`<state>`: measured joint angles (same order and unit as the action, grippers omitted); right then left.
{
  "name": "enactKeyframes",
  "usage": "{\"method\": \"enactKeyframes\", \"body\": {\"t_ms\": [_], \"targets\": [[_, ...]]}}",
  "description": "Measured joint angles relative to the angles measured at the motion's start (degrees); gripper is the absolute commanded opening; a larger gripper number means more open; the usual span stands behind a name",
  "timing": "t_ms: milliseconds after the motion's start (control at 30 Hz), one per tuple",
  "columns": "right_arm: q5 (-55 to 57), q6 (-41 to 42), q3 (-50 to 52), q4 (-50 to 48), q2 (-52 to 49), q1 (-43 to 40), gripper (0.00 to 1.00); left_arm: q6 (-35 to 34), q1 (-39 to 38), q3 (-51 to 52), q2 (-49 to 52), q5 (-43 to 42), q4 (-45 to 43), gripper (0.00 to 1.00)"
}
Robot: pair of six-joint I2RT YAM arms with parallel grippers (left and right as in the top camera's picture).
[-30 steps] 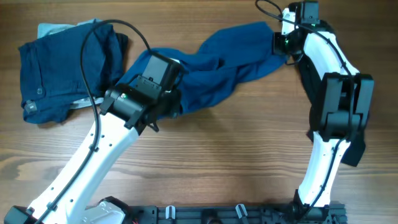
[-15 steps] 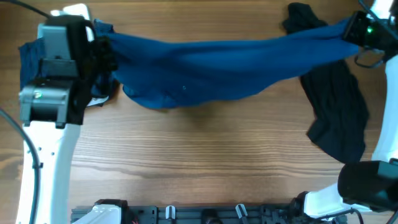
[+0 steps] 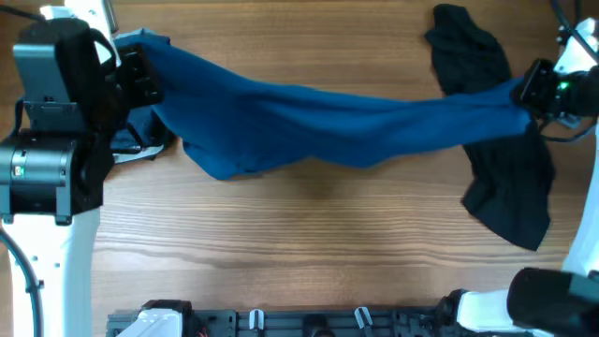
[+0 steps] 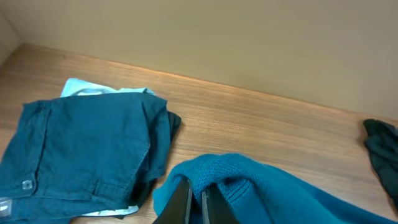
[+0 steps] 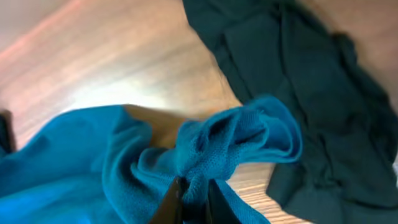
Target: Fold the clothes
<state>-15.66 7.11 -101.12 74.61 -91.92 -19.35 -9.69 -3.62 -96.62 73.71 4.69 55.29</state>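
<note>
1. Progress: one navy garment [image 4: 81, 149] lies folded atop a pale garment [image 4: 93, 87] at the left end of the bench [image 3: 309, 243]; the blue sweater [image 3: 328, 126] is unfolded, and a dark garment [image 3: 505, 187] lies crumpled at the right.
2. Sweater position: stretched between both claws across the far half of the bench, sagging mid-span.
3. Left claw [image 4: 194, 202]: narrow, gripping one sweater end, arm raised at far left.
4. Right claw [image 5: 189, 196]: narrow, pinching the opposite end, above the dark garment.

Even, bright light overhead; the right wrist view is blurred, with glare on the counter [image 5: 93, 68].
</note>
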Motion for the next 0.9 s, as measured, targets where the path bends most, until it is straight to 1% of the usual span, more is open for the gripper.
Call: {"method": "enactKeyframes", "body": {"t_ms": [133, 167, 200, 267, 300, 333, 367, 433, 467, 500, 533, 700, 733, 767, 800, 833, 900], "targets": [[0.02, 0.0, 2.1, -0.02, -0.87, 0.0, 0.06, 0.0, 0.0, 0.0, 1.55, -1.46, -0.02, 0.04], [0.02, 0.0, 2.32, -0.11, -0.87, 0.0, 0.2, 0.0, 0.0, 0.0, 1.95, -1.62, -0.04, 0.04], [0.07, 0.0, 2.47, -0.11, -0.87, 0.0, 0.04, 0.0, 0.0, 0.0, 2.38, -1.62, -0.07, 0.04], [0.28, -0.68, 2.47, -0.35, -0.87, 0.0, 0.04, 0.0, 0.0, 0.0, 3.58, -1.64, -0.11, 0.04], [0.28, -0.7, 2.47, -0.44, -0.87, 0.0, 0.18, 0.0, 0.0, 0.0, 4.0, -1.64, -0.11, 0.04], [0.28, -0.72, 2.47, -0.57, -0.87, 0.0, 0.17, 0.0, 0.0, 0.0, 4.5, -1.64, -0.15, 0.04], [0.39, -0.87, 2.47, -0.61, -0.87, 0.0, 0.04, 0.0, 0.0, 0.0, 4.81, -1.64, -0.15, 0.04], [0.48, -0.85, 2.49, -0.96, -0.87, 0.0, 0.05, 0.0, 0.0, 0.0, 5.01, -1.64, -0.37, 0.04], [0.5, -0.92, 2.49, -1.25, -0.87, 0.0, 0.17, 0.0, 0.0, 0.0, 5.01, -1.64, -0.46, 0.04], [0.48, -0.92, 2.49, -1.49, -0.87, 0.0, 0.08, 0.0, 0.0, 0.0, 5.01, -1.64, -0.48, 0.04], [0.5, -0.92, 2.49, -1.79, -0.87, 0.0, 0.04, 0.0, 0.0, 0.0, 5.01, -1.64, -0.5, 0.04], [0.55, -0.94, 2.49, -3.3, -0.87, 0.0, 0.04, 0.0, 0.0, 0.0, 5.01, -1.64, -0.74, 0.04], [0.52, -0.94, 2.49, -3.43, -0.87, 0.0, 0.08, 0.0, 0.0, 0.0, 5.01, -1.64, -0.9, 0.04], [0.55, -0.94, 2.49, -3.41, -0.87, 0.0, 0.23, 0.0, 0.0, 0.0, 5.01, -1.64, -0.9, 0.04], [0.55, -0.94, 2.54, -3.3, -0.87, 0.0, 0.33, 0.0, 0.0, 0.0, 5.01, -1.64, -0.92, 0.04], [0.52, -0.87, 3.1, -3.1, -0.87, 0.0, 0.35, 0.0, 0.0, 0.0, 5.01, -1.64, -0.92, 0.04], [0.68, -0.48, 6.34, -2.71, -0.87, 0.02, 0.35, 0.13, 0.0, 0.0, 5.01, -1.64, -1.07, 0.04]]}}
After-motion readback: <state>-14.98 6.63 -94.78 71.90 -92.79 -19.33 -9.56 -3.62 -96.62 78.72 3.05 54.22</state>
